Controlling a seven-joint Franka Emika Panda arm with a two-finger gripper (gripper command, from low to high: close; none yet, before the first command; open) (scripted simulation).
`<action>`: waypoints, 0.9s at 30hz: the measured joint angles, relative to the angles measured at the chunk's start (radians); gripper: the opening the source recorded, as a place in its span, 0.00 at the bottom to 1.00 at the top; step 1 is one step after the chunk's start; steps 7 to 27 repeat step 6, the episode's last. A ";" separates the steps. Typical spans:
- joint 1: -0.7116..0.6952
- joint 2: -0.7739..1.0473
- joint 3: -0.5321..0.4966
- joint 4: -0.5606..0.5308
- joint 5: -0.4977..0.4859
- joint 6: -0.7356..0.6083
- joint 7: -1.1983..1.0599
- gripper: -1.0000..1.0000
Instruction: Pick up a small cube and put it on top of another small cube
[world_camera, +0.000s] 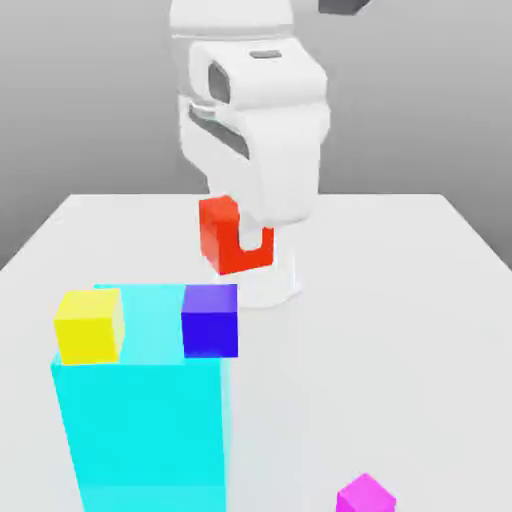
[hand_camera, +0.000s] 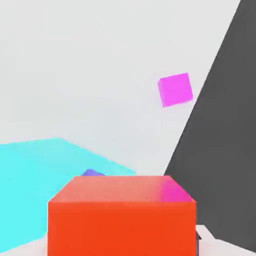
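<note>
Mia: So, where is the small red-orange cube (world_camera: 228, 238)?

Ben: It is up in the air, held by the robot's gripper (world_camera: 243, 240). In the exterior view it hangs behind the tall light-blue block (world_camera: 140, 420) and a bit higher than the block's top.

Mia: Are the fingers wide?

Ben: No, they are pulled in close and squeeze the red-orange cube between them. A white piece of the hand covers part of the cube's front, so the red shows around it like a letter U.

Mia: How does the big white robot arm (world_camera: 255, 130) stand?

Ben: It comes down from above, behind the light-blue block. The hand points down at the white table (world_camera: 400, 330), and the cube sits at its low end, off the table.

Mia: What sits on the light-blue block?

Ben: A small yellow cube (world_camera: 90, 325) rests on its top near the exterior view's left corner. A small dark blue cube (world_camera: 210, 320) rests on its top near the exterior view's right corner. They are apart from each other.

Mia: And the small pink-purple cube (world_camera: 365, 496)?

Ben: It lies on the table, to the exterior view's right of the light-blue block and closer to that camera.

Mia: What does the hand view see?

Ben: The red-orange cube (hand_camera: 121, 217) is very close. The light-blue block (hand_camera: 35, 185) is beyond it, and the pink-purple cube (hand_camera: 175, 90) is well apart from the block on the table.
</note>
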 joint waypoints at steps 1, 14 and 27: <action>-0.001 0.010 -0.005 -0.024 0.000 0.035 -0.006 0.00; -0.003 0.031 -0.010 -0.065 0.001 0.095 -0.012 1.00; -0.003 0.031 -0.010 -0.065 0.001 0.095 -0.012 1.00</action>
